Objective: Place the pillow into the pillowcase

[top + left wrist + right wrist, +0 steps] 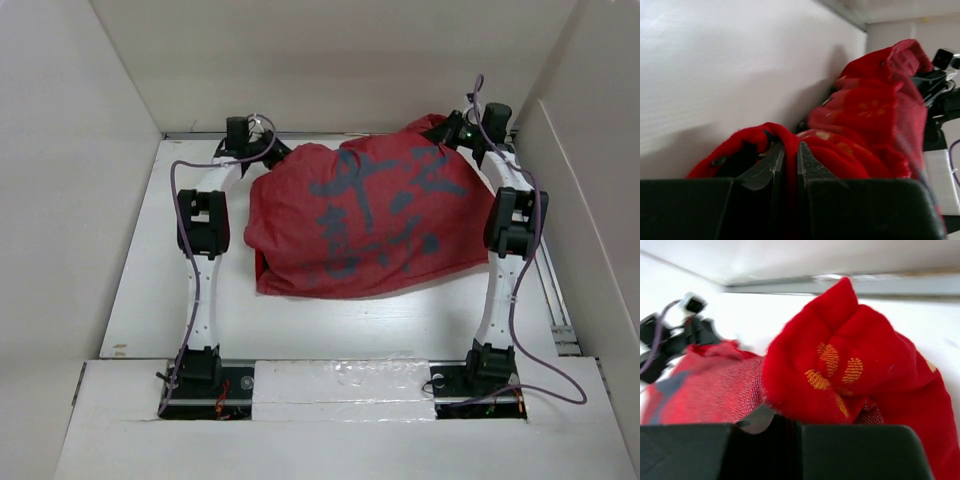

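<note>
Close, tilted view from the wrist. At the bottom centre, the two dark left fingers (765,170) stand nearly together, with a fold of the bright red pillowcase (865,125) pinched between their tips. The cloth humps over the fingertips, then runs away to the right in bunched, rumpled folds dotted with small gold motifs (867,107). Its far corner rises to a peak at the upper right, next to the black parts of the right arm (940,95). A purple cable (955,150) shows at the right edge. The white table (730,75) fills the left and top.
</note>
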`<state>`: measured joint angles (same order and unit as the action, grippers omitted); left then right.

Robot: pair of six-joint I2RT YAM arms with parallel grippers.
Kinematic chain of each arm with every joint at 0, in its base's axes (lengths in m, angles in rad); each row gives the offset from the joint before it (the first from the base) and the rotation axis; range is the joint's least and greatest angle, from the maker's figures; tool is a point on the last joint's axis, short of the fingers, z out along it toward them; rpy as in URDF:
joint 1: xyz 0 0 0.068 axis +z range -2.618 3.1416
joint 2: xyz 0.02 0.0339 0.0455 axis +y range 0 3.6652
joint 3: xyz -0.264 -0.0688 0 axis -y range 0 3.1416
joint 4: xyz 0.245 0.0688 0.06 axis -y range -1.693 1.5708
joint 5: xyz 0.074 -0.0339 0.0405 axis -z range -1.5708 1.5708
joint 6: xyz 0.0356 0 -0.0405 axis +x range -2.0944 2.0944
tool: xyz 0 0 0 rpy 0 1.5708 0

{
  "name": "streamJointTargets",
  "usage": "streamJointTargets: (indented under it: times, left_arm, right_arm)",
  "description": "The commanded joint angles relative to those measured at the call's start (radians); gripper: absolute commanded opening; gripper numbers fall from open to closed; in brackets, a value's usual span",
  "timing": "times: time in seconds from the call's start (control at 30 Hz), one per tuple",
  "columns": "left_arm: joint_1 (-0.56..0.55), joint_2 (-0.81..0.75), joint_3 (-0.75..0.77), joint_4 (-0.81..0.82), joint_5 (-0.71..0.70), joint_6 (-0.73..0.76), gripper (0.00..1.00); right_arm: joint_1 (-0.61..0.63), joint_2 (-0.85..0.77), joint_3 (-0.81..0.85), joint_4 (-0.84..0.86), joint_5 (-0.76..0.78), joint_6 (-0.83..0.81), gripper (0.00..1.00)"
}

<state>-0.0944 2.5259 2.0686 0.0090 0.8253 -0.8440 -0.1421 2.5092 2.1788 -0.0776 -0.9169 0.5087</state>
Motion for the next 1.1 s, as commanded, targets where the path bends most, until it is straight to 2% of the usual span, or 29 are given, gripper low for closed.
streamJointTargets:
  times: [0.0, 0.07, 0.1, 0.17, 0.2, 0.23, 0.33, 0.37, 0.43, 0.5, 0.53, 0.57, 0.6, 0.63, 0.67, 0.7, 0.73, 0.77, 0.8, 0.83, 0.9, 0.93, 0.97, 1.0, 1.03, 1.07]
  left_arm:
    - [-0.041, -0.049, 0.217, 0.085, 0.107, -0.067, 0.0]
    - [-0.041, -0.058, 0.303, 0.12, 0.107, -0.105, 0.0]
    - [-0.041, -0.058, 0.408, 0.137, 0.107, -0.174, 0.0]
    - [-0.018, -0.058, 0.51, 0.216, 0.146, -0.275, 0.0]
    - [-0.005, -0.078, 0.536, 0.341, 0.178, -0.335, 0.0]
    - [0.005, -0.107, 0.536, 0.385, 0.178, -0.404, 0.0]
    - [0.036, -0.3, 0.446, 0.376, 0.155, -0.318, 0.0]
    - [0.036, -0.359, 0.424, 0.331, 0.129, -0.197, 0.0]
    - [0.056, -0.524, 0.371, 0.281, 0.094, -0.114, 0.0]
    - [0.07, -0.635, 0.215, 0.328, 0.094, -0.052, 0.0]
    - [0.07, -0.742, 0.147, 0.344, 0.072, -0.006, 0.0]
    - [0.07, -0.8, -0.027, 0.356, 0.054, 0.043, 0.0]
    - [0.07, -0.859, -0.133, 0.37, 0.028, 0.09, 0.0]
    - [0.058, -0.962, -0.233, 0.39, 0.009, 0.129, 0.0]
    - [0.058, -1.004, -0.333, 0.457, 0.023, 0.172, 0.0]
    - [0.045, -1.038, -0.504, 0.473, 0.034, 0.19, 0.0]
    - [0.027, -1.068, -0.581, 0.473, 0.043, 0.206, 0.0]
    - [0.027, -1.131, -0.655, 0.482, 0.061, 0.224, 0.02]
    - [0.015, -1.195, -0.803, 0.5, 0.019, 0.238, 0.22]
    - [0.015, -1.196, -0.876, 0.5, 0.018, 0.209, 0.28]
    - [-0.011, -1.303, -1.003, 0.546, -0.033, 0.174, 0.28]
    - [-0.011, -1.343, -1.15, 0.558, -0.06, 0.125, 0.28]
    - [-0.039, -1.387, -1.221, 0.575, -0.072, 0.125, 0.21]
    - [-0.039, -1.479, -1.286, 0.592, -0.109, 0.125, 0.18]
    - [-0.039, -1.522, -1.403, 0.592, -0.132, 0.125, 0.15]
    - [-0.048, -1.564, -1.451, 0.592, -0.156, 0.125, 0.14]
  right_arm:
    - [0.091, -0.134, -0.048, 0.293, -0.206, 0.206, 0.0]
    - [0.102, -0.219, -0.066, 0.46, -0.185, 0.292, 0.0]
    - [0.102, -0.254, -0.082, 0.514, -0.147, 0.316, 0.0]
    - [0.113, -0.335, -0.048, 0.524, -0.096, 0.327, 0.0]
    - [0.113, -0.349, -0.019, 0.524, -0.059, 0.343, 0.0]
    - [0.102, -0.358, 0.051, 0.545, -0.059, 0.365, 0.0]
    - [0.102, -0.415, 0.081, 0.759, -0.044, 0.493, 0.0]
    - [0.092, -0.435, 0.122, 0.76, -0.034, 0.493, 0.0]
    - [0.091, -0.496, 0.131, 0.826, -0.034, 0.502, 0.0]
    - [0.091, -0.58, 0.049, 0.838, -0.052, 0.484, 0.0]
    - [0.091, -0.614, -0.008, 0.838, -0.072, 0.435, 0.0]
    - [0.101, -0.651, -0.087, 0.849, -0.1, 0.409, 0.0]
    - [0.101, -0.691, -0.291, 0.849, -0.1, 0.384, 0.05]
    - [0.101, -0.781, -0.42, 0.881, -0.111, 0.366, 0.41]
    - [0.101, -0.827, -0.558, 1.012, -0.111, 0.366, 0.66]
    - [0.101, -0.87, -0.813, 1.07, -0.091, 0.366, 0.91]
    - [0.089, -0.951, -0.929, 1.134, -0.079, 0.366, 1.0]
    - [0.088, -0.987, -1.029, 1.18, -0.063, 0.366, 1.0]
    - [0.063, -1.044, -1.18, 1.258, -0.063, 0.366, 1.0]
    - [0.062, -1.044, -1.245, 1.259, -0.074, 0.366, 1.0]
    - [0.036, -1.139, -1.371, 1.359, -0.088, 0.39, 1.0]
    - [0.017, -1.171, -1.427, 1.377, -0.097, 0.402, 1.0]
    - [0.016, -1.24, -1.514, 1.395, -0.106, 0.413, 1.0]
    - [0.006, -1.275, -1.545, 1.415, -0.106, 0.425, 1.0]
    - [0.006, -1.308, -1.568, 1.399, -0.128, 0.425, 1.0]
    - [0.006, -1.341, -1.596, 1.38, -0.137, 0.425, 1.0]
